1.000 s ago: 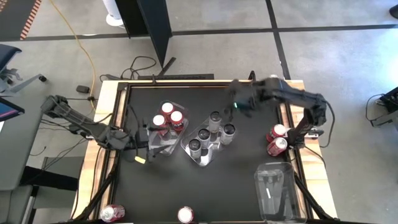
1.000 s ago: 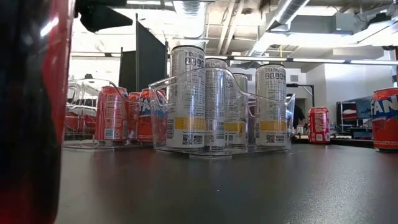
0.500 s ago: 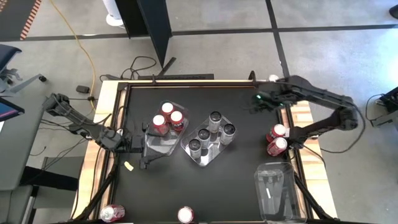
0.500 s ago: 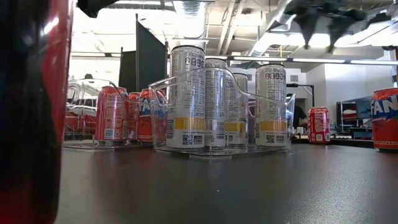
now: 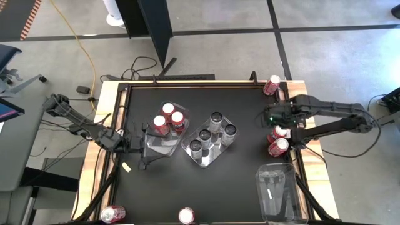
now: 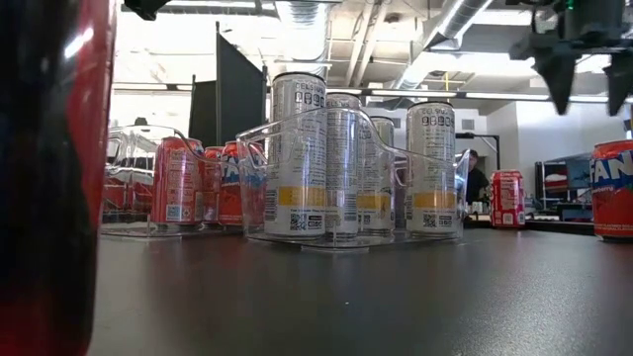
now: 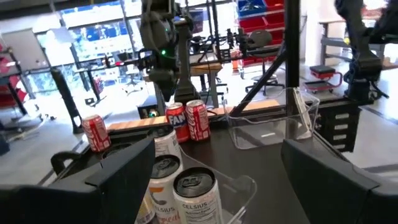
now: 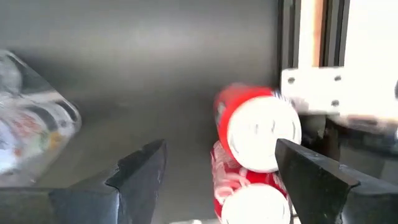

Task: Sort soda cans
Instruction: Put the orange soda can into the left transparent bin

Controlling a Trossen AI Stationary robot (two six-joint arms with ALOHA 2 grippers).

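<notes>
Red cans [image 5: 277, 140] just below open R hand [image 5: 270, 117]

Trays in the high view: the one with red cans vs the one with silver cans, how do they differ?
The tray with red cans holds three cans bunched at its far end, the near part bare; the tray with silver cans holds four, filling it. The red-can tray lies nearer the left gripper, whose open fingers sit at its near end; the silver-can tray lies mid-table, no gripper at it. Both are clear plastic, skewed on the black table.

Overhead, table-level (close), two wrist views.
</notes>
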